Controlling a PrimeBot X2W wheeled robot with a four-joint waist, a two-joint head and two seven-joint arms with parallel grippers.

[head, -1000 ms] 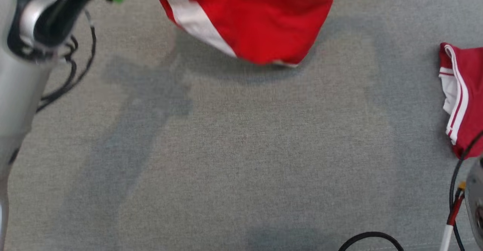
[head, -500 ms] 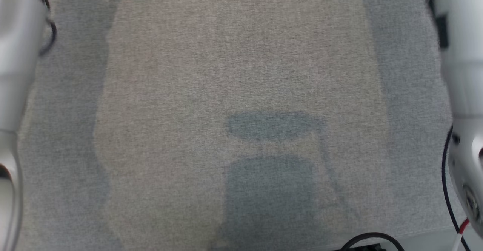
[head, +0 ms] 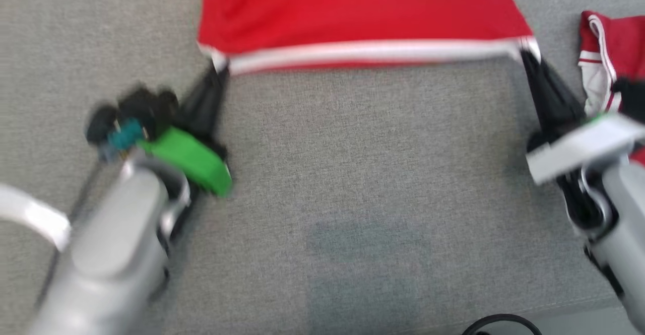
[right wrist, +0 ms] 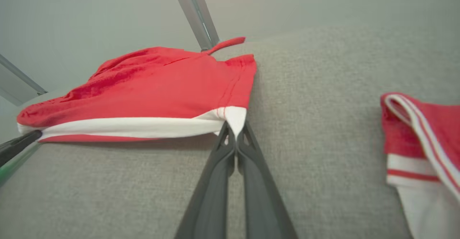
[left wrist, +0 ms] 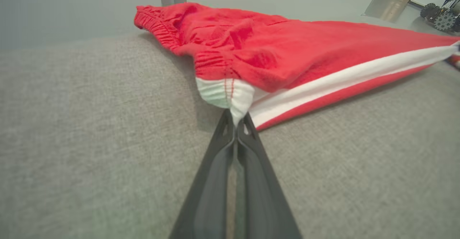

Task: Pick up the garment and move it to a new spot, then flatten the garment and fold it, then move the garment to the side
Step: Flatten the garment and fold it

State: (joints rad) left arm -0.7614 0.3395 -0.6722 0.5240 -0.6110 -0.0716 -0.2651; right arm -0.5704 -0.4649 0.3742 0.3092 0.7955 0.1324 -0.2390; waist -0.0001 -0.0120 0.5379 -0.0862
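Garment (head: 352,17) pinched at 10 and 2 o'clock by our left gripper (head: 219,69) and right gripper (head: 527,56), we should pull evenly.

- The garment (head: 352,17) lies on the padded surface (head: 352,174), spread sideways.
- The left gripper (head: 220,68) sits at the garment's near left corner, with that corner between its fingers.
- The right gripper (head: 526,53) sits likewise at the garment's near right corner.
- A second piece of clothing (head: 612,38) lies right of the garment, apart from it.
- A cable (head: 499,317) lies before the garment, well apart.
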